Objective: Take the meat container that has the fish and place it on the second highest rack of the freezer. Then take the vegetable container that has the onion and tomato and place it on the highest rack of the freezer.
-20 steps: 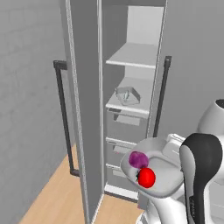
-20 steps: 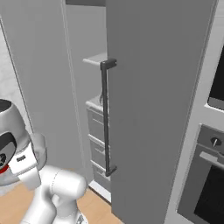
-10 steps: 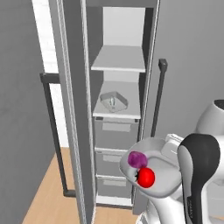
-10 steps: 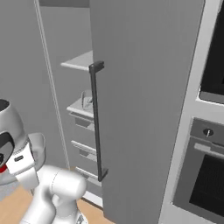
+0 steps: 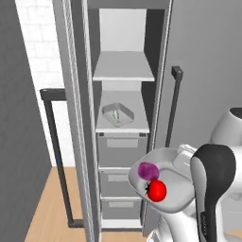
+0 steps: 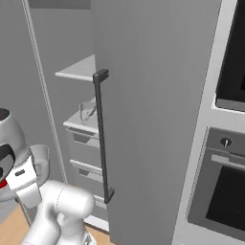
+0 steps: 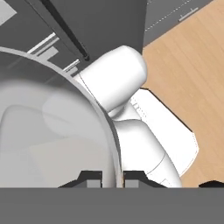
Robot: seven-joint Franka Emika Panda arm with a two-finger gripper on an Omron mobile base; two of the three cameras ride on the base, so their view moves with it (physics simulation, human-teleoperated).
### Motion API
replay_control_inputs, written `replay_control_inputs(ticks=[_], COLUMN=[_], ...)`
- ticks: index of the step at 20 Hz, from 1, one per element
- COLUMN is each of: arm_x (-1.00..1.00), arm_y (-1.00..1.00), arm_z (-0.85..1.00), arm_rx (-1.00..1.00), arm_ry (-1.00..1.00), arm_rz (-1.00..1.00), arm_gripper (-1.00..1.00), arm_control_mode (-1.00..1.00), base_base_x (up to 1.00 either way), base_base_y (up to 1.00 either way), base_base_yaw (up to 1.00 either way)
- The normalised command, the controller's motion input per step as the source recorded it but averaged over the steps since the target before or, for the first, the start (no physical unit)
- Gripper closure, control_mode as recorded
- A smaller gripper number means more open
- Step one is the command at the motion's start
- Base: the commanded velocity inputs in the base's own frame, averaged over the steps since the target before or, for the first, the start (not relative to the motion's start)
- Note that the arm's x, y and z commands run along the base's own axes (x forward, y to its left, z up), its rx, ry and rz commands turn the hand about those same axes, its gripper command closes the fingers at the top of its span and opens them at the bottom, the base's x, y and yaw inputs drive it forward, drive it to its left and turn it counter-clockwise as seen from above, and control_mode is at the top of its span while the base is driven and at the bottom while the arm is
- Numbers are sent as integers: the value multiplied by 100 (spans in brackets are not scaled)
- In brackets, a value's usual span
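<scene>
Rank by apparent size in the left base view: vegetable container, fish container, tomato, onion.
1. Round white vegetable container, largest, though it is nearest the camera.
2. Clear fish container on the second shelf, farther back.
3. Glossy red tomato and purple onion look alike, so I won't rank them.

The fish (image 5: 115,113) in its container (image 5: 118,115) is too small to make out.

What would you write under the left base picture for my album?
Robot carries a container with onion and tomato toward the open freezer.
</scene>
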Motion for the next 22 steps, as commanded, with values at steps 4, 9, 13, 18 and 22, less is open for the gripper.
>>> replay_control_inputs(ticks=[4,9,13,18,22], arm_x=[0,0,0,0,0], arm_y=[0,0,0,0,0], arm_z=[0,0,0,0,0], arm_rx=[0,0,0,0,0], arm_ry=[0,0,0,0,0], arm_rz=[0,0,0,0,0], arm_gripper=[100,100,100,100,100], arm_control_mode=[100,100,100,100,100], base_base_x=[50,58,51,19,0], base_base_y=[56,15,0,0,0], base_base_yaw=[-13,-10,-10,-4,0])
